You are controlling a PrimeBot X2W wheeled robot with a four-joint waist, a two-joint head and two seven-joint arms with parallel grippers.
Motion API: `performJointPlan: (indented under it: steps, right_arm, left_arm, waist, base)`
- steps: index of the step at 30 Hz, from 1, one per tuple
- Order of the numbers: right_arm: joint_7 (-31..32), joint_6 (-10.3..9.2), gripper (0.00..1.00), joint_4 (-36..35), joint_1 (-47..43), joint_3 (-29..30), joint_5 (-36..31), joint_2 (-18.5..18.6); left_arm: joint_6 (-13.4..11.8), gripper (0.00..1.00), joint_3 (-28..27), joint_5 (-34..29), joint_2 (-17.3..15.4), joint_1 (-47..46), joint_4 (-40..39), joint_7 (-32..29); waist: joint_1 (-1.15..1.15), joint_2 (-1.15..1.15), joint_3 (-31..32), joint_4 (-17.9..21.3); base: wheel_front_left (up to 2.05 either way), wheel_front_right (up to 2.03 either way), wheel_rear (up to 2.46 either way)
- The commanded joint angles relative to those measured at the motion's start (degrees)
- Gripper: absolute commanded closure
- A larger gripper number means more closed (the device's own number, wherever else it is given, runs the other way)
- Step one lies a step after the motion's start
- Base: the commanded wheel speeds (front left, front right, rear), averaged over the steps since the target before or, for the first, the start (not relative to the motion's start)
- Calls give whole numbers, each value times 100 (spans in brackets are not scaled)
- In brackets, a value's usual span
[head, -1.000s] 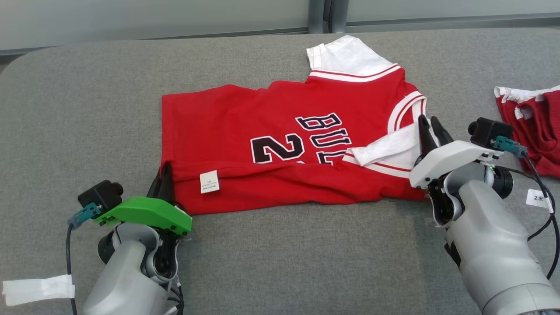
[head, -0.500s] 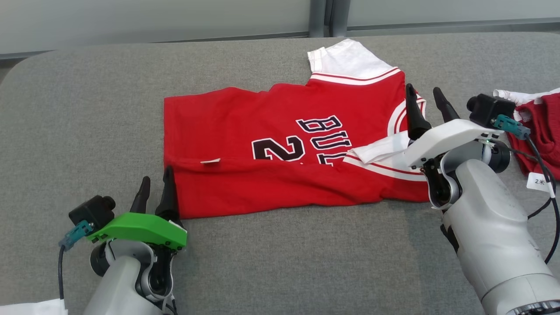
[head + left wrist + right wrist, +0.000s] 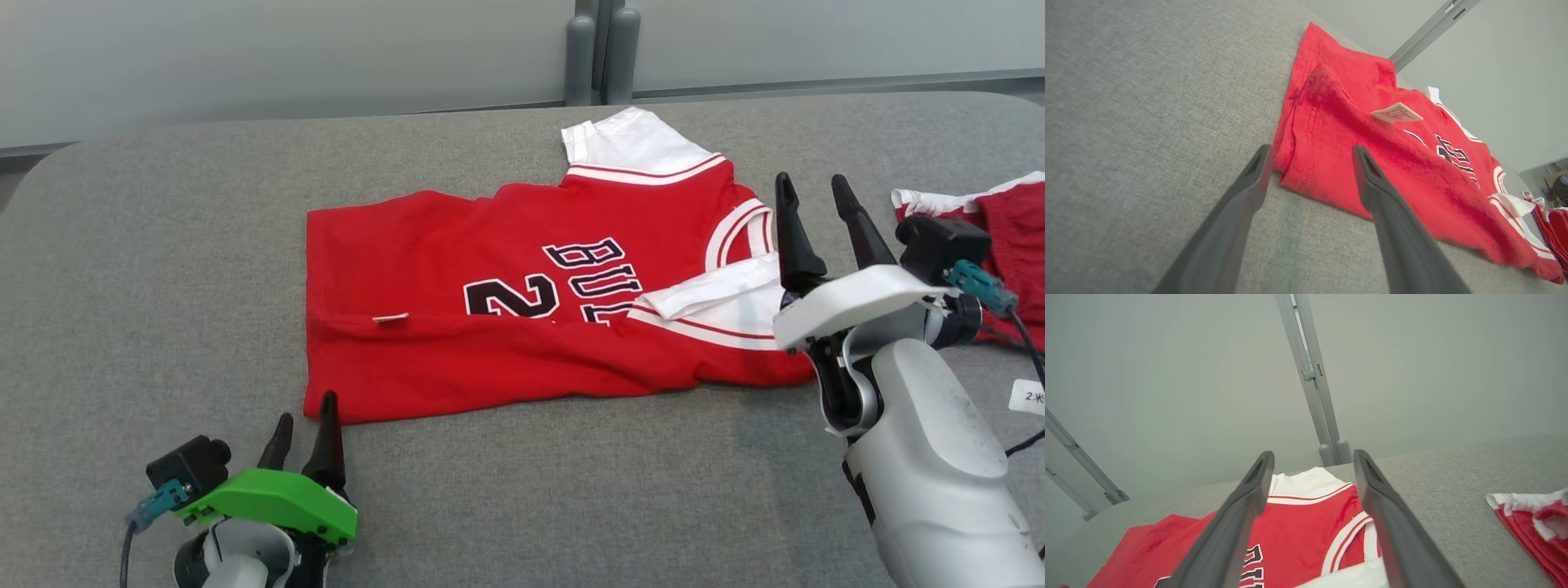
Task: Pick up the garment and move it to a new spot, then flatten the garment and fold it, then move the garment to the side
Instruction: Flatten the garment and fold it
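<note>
Grey padded table (image 3: 163, 245): jersey (image 3: 490, 359) lay mid-table, near hem folded over. I had just released it; left gripper (image 3: 306, 408) and right gripper (image 3: 811, 180) spread, empty, backed off. First fold done, I judged.

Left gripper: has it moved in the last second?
Yes. The left gripper has opened and backed toward the robot, from the jersey's fold line to just off its near corner.

Light: bright, even, diffuse.
Shadows: faint, soft, by rt arm (image 3: 922, 457).
Focus: head view sharp; fingers (image 3: 1400, 237) near wrist cams soft.
Edges: wrist views bend w/ wide-angle.
</note>
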State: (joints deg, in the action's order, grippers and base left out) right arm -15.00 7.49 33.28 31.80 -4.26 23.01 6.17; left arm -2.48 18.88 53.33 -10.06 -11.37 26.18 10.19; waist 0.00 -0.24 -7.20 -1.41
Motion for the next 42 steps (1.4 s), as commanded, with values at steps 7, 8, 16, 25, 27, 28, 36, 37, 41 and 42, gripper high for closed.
performJointPlan:
  steps: [7,8,16,25,27,28,36,37,41,42]
  right_arm:
    - [-23,0,0,-576,-745,185,-248,-71]
    - [-23,0,0,-645,-828,208,-269,-87]
    - [54,0,0,-1004,-1280,369,-324,-186]
    - [170,0,0,-1280,-1674,507,-368,-276]
    - [212,0,0,-1291,-1766,538,-379,-285]
    - [246,0,0,-1285,-1809,553,-394,-290]
    - [891,1,0,-919,-2043,938,-790,-312]
    - [946,1,0,-872,-2037,962,-809,-317]
    - [1154,0,0,-573,-1897,932,-701,-321]
    - [1191,1,0,-479,-1853,903,-662,-320]
  left_arm:
    - [-123,0,54,217,87,272,38,-322]
    - [-119,0,45,238,102,271,63,-333]
    - [-50,0,-141,525,206,-2,427,-400]
    - [197,65,-500,825,318,-434,1098,-45]
    - [264,100,-505,773,323,-511,1199,81]
    - [303,100,-490,724,318,-538,1241,123]
    - [190,100,-124,-80,87,-583,1122,412]
    - [160,100,-92,-182,66,-545,1077,426]
    - [34,100,-10,-365,20,-429,940,452]
    - [18,100,-10,-373,34,-408,909,452]
  waist:
    - [0,24,79,180]
    - [0,24,72,214]
    - [0,24,-51,469]
    - [0,24,-132,663]
    - [0,24,-121,668]
    - [0,24,-112,662]
    - [0,24,-11,510]
    - [0,24,-1,487]
    - [0,24,18,400]
    - [0,24,20,379]
  base:
    - [0,0,0]
    - [0,0,0]
    - [0,0,0]
    - [0,0,0]
    - [0,0,0]
    - [0,0,0]
    - [0,0,0]
    - [0,0,0]
    - [0,0,0]
    - [0,0,0]
